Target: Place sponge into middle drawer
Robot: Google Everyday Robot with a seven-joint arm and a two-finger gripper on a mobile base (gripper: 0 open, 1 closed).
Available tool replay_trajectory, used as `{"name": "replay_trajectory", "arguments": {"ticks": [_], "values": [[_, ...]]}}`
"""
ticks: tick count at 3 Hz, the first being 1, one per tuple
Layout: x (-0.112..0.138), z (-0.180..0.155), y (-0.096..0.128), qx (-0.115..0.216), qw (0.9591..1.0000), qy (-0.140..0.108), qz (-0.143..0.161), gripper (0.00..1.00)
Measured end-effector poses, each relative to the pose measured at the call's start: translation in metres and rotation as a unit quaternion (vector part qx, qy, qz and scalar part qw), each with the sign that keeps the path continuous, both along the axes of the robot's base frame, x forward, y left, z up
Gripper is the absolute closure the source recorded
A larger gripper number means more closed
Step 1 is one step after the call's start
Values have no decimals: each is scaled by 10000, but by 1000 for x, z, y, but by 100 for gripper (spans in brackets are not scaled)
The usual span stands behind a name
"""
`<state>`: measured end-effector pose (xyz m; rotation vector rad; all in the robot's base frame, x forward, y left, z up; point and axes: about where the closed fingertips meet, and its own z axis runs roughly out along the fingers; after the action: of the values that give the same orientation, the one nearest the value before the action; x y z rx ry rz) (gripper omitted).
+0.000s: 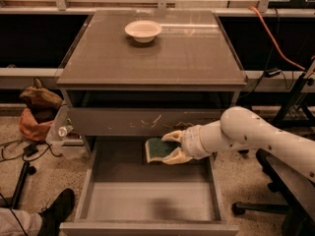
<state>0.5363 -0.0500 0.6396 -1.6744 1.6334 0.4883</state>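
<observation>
Sponge (157,150), pinched in the hand (171,147), hangs over the open middle drawer (147,203) near its back edge.

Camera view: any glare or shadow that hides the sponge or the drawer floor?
Camera view: warm, dim light. A glare streak lies on the tabletop right of the bowl. A soft dark shadow falls on the middle drawer floor below the arm. The sponge, gripped in the pincer over the drawer's back part, reads clearly. The recess under the tabletop is nearly black.
</observation>
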Motion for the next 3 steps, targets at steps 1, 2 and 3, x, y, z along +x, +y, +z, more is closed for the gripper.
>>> {"name": "replay_trajectory", "arguments": {"ticks": [1, 2, 3], "values": [[0, 0, 0, -3, 10000, 2, 5, 100], [10, -26, 4, 293, 9996, 9, -7, 100], [28, -96, 11, 161, 9997, 97, -162, 100]]}}
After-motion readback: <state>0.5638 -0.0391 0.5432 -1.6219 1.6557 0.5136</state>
